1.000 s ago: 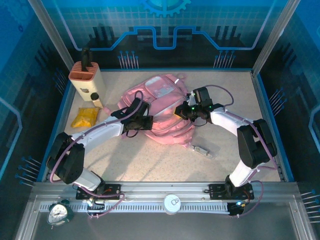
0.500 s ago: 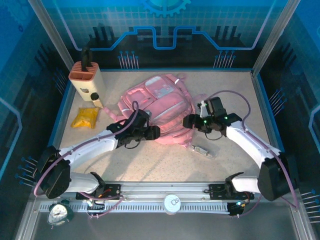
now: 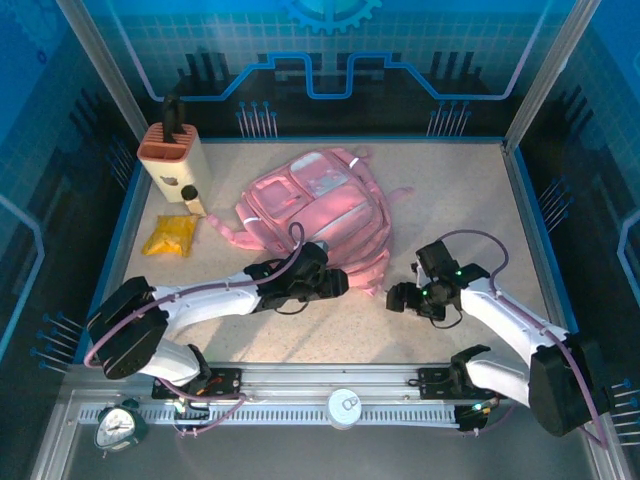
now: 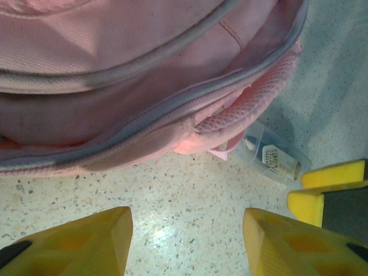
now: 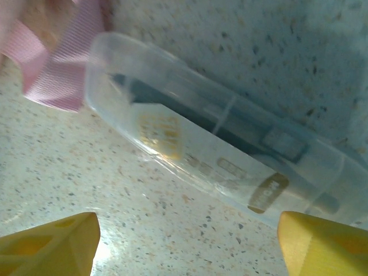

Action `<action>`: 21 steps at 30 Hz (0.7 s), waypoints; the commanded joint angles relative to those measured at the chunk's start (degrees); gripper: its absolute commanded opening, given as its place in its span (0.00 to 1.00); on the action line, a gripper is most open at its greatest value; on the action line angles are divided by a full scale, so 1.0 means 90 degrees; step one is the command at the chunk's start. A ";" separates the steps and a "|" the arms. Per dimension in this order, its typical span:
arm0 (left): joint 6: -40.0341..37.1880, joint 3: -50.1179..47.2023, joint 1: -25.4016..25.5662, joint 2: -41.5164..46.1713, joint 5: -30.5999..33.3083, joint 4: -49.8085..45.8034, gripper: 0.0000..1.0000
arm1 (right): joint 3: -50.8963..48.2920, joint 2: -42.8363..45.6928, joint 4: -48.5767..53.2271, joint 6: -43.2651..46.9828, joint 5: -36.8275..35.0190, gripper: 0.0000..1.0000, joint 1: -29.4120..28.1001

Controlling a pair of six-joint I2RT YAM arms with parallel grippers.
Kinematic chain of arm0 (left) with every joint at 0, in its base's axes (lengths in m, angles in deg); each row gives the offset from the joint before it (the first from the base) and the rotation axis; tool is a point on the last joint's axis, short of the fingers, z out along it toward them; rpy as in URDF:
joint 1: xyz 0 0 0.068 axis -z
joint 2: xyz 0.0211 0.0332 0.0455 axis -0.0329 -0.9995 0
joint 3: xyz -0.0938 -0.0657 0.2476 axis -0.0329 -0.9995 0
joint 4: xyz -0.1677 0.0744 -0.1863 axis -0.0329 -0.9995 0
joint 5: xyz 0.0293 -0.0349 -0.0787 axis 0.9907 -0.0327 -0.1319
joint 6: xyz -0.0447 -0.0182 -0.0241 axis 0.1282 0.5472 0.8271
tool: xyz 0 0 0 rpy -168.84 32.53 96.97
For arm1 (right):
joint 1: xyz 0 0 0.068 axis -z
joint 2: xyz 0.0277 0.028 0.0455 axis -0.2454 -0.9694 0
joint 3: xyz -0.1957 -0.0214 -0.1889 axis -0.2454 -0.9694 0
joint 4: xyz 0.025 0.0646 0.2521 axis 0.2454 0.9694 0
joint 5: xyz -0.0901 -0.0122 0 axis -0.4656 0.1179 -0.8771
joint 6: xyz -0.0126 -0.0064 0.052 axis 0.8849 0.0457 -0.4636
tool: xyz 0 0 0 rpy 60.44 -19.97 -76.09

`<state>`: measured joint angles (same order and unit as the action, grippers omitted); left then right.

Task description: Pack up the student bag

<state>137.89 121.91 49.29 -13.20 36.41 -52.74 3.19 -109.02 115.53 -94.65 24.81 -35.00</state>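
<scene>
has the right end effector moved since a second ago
Yes. The right end effector has come back from the bag toward the near rail, and now hangs over the clear case.

The student bag is lying flat on the table ahead of me, toward the far centre. It is a soft pink backpack, its zipped front pockets facing up. Pale reflective strips are slanting across it, and pink straps are trailing from its near and right edges.
</scene>
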 commanded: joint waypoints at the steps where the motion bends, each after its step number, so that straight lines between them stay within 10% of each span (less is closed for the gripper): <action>1: 0.0123 0.0103 0.0026 -0.0009 0.0176 0.0158 0.54 | -0.0235 0.0165 -0.0191 -0.0366 0.0201 0.81 -0.0253; 12: 0.0092 0.0107 0.0028 0.0177 0.0598 -0.0111 0.54 | -0.0031 0.0117 -0.1429 -0.1966 0.0216 0.83 -0.2087; 21: 0.0012 0.0174 0.0034 0.0303 0.0872 -0.0338 0.54 | 0.0965 -0.0242 0.0810 -0.0289 -0.1656 0.85 -0.1961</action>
<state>138.04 121.94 49.29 -12.19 41.78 -53.29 10.08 -109.96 114.09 -102.60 17.57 -53.15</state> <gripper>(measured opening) 0.543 0.849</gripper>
